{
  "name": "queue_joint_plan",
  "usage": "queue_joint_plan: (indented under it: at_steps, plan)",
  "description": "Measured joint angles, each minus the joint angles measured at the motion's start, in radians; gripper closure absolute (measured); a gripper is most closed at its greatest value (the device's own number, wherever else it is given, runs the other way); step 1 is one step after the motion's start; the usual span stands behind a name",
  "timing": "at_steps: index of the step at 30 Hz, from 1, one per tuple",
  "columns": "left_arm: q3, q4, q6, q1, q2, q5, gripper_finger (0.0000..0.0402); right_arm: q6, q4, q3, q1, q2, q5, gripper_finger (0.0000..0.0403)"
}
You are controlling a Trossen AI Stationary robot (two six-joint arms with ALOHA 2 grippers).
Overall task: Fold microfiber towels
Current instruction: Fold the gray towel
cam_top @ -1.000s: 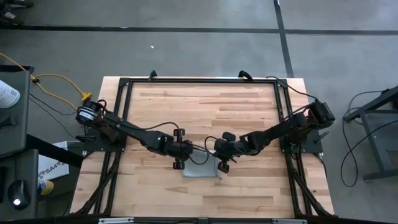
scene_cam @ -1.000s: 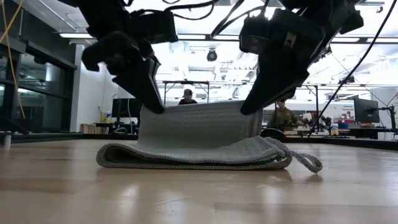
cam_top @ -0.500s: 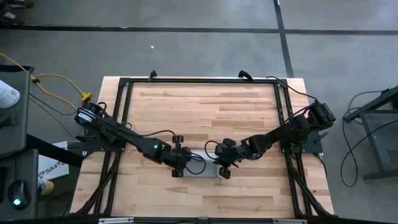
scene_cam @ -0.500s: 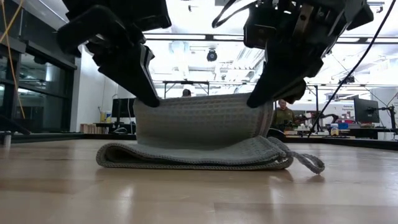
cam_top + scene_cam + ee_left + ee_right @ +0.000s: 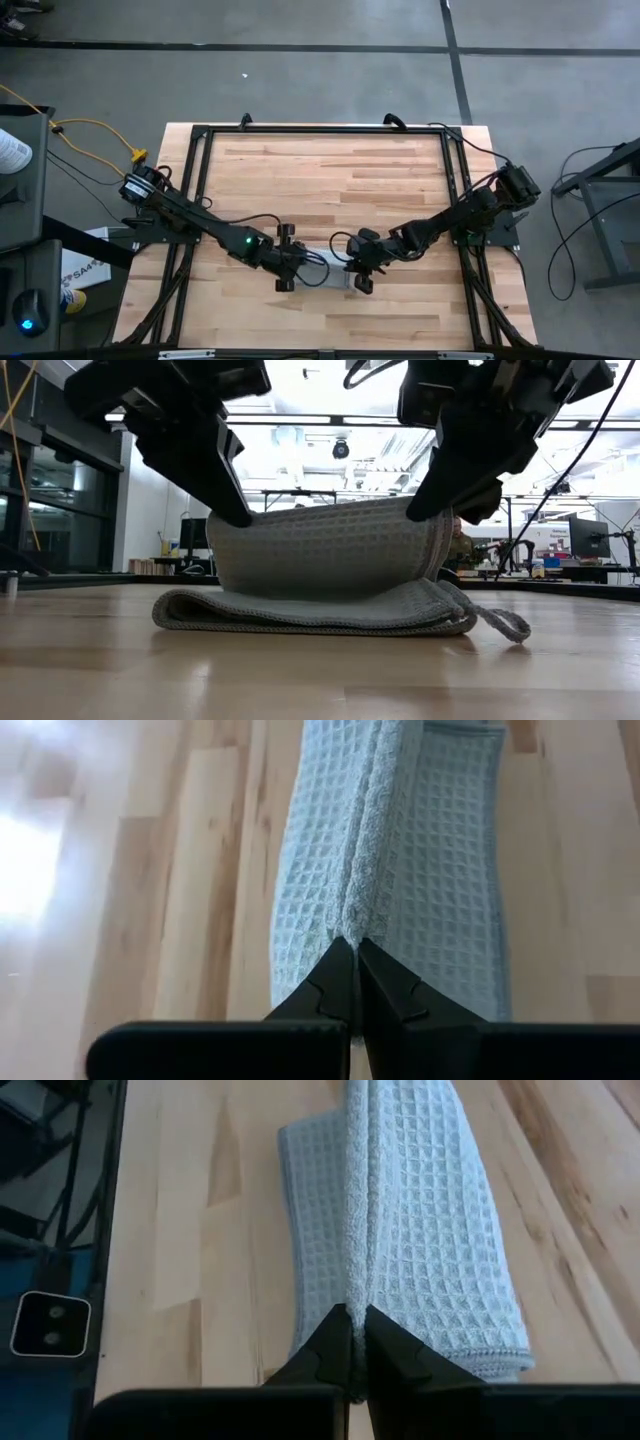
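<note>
Mid-fold, by the look of it. Near the front edge of the pale wooden plank tabletop [image 5: 330, 170], between both dark arms, a light grey-blue waffle-ribbed microfiber towel [image 5: 320, 575]: lower layers flat on the wood, upper layer raised upright as a ridge. Pinched tight on one end of that raised edge, the left gripper [image 5: 352, 948]; clamped likewise on the other end, the right gripper [image 5: 358, 1315]. Next, probably: carry the held edge across together, lay it level, then release.
</note>
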Motion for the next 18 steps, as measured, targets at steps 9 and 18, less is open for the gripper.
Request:
queue_joint_plan:
  at_steps: [9,18]
  plan:
    - [0.001,0.033,0.104,-0.082,0.051,-0.238,0.0401,-0.156,0.02,0.0,0.05,0.046,0.122,0.0398]
    - [0.001,0.095,0.142,-0.11,0.169,-0.316,0.0401,-0.262,0.018,0.0,0.091,0.055,0.208,0.0398]
